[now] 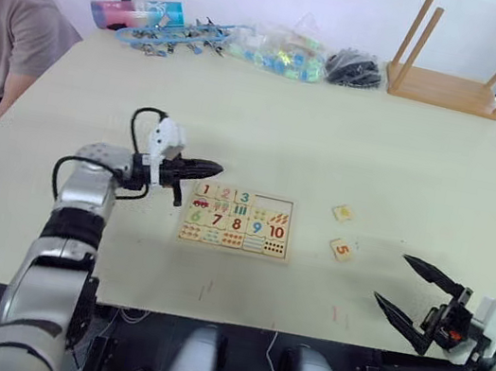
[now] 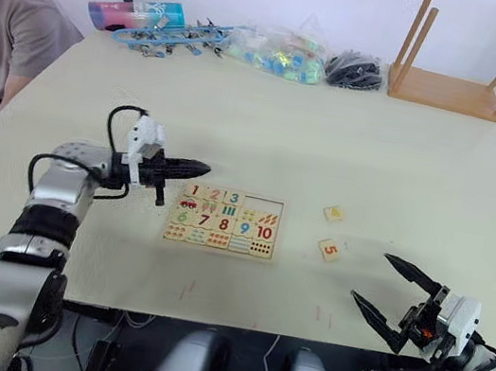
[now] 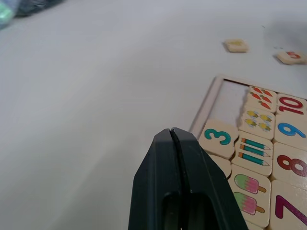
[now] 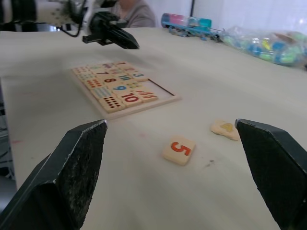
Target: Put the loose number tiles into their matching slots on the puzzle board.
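Two tiles, the 5 [image 1: 341,250] and the 4 [image 1: 343,213], lie loose on the bench [image 1: 334,133], just right of the board [image 1: 238,220]. Its last two top slots [image 1: 274,204] are bare. 1, 2 and 3 sit in place. The left fingers [image 1: 201,170] are closed on nothing by the board's top left corner. The right fingers [image 1: 413,294] are wide open, holding nothing, near the 5, likely ready to grab it. A person [image 1: 7,23] sits at the bench's left side, and toys lie along its far edge.

Bright, even overhead light casts only faint soft shadows on the table [image 1: 334,133]; wrist views blur up close.
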Action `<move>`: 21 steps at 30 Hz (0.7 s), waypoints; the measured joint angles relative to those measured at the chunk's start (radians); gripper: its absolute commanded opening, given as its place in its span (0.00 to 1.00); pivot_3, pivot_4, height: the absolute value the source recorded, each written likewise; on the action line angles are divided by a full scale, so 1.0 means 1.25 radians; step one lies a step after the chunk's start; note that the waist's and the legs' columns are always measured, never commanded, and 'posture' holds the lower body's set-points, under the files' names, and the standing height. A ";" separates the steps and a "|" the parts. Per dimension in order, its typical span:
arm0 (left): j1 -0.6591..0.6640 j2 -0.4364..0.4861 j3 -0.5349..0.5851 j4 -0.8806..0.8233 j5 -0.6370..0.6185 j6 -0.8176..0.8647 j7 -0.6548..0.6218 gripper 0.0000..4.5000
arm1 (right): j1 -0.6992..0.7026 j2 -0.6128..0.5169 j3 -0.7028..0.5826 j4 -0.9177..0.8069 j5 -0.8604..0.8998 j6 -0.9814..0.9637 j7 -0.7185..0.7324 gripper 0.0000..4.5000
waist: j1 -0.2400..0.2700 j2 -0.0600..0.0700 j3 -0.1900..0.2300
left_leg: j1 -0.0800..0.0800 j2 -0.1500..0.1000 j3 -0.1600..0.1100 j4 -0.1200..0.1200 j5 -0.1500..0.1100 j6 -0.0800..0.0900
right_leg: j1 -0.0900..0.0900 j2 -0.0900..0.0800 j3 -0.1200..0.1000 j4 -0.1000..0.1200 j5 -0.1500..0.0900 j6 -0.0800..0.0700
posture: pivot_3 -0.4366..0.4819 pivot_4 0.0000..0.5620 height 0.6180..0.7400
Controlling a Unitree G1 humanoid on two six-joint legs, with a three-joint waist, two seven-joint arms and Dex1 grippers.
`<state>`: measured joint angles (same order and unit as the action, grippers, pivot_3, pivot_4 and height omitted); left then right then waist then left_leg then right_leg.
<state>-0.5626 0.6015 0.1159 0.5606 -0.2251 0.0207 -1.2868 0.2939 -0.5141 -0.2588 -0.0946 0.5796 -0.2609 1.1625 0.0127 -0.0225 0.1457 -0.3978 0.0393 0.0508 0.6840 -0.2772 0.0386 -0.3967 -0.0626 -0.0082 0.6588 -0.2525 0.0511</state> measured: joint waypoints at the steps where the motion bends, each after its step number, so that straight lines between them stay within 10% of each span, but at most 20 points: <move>1: 0.017 0.004 0.005 -0.015 -0.007 0.007 0.005 0.16 | 0.002 -0.001 -0.003 0.000 0.001 0.003 -0.003 1.00 | -0.002 0.000 0.000 | 0.000 0.001 0.000 0.000 0.000 0.000 | 0.000 0.000 0.000 0.000 0.000 0.000 | 0.48 0.27 0.98; 2: 0.082 0.020 0.030 -0.069 -0.027 0.035 0.026 0.37 | 0.014 -0.012 -0.018 0.007 0.004 0.027 -0.015 1.00 | -0.002 0.000 0.000 | 0.000 0.001 0.000 0.000 0.000 0.000 | 0.000 0.000 0.000 0.000 0.000 0.000 | 0.48 0.27 0.98; 9: 0.276 0.081 0.118 -0.213 -0.087 0.058 0.067 0.99 | 0.039 -0.035 -0.049 0.010 0.018 0.089 -0.029 1.00 | 0.002 0.001 0.000 | 0.001 0.002 0.000 -0.001 0.000 0.000 | 0.000 -0.002 0.000 0.000 0.000 0.000 | 0.48 0.27 0.98; 21: 0.524 0.110 0.230 -0.332 -0.177 0.056 0.049 0.99 | 0.066 -0.051 -0.093 0.025 0.025 0.115 -0.012 1.00 | 0.002 0.001 0.000 | 0.001 0.001 0.000 -0.002 0.000 0.000 | 0.000 -0.005 -0.002 -0.001 -0.002 -0.003 | 0.48 0.27 0.98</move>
<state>0.0927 0.7393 0.4037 0.1456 -0.4467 0.0905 -1.2251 0.3761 -0.5778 -0.3752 -0.0632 0.6108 -0.1175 1.1474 0.0152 -0.0211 0.1454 -0.3965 0.0408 0.0509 0.6820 -0.2773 0.0385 -0.3964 -0.0684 -0.0105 0.6582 -0.2548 0.0469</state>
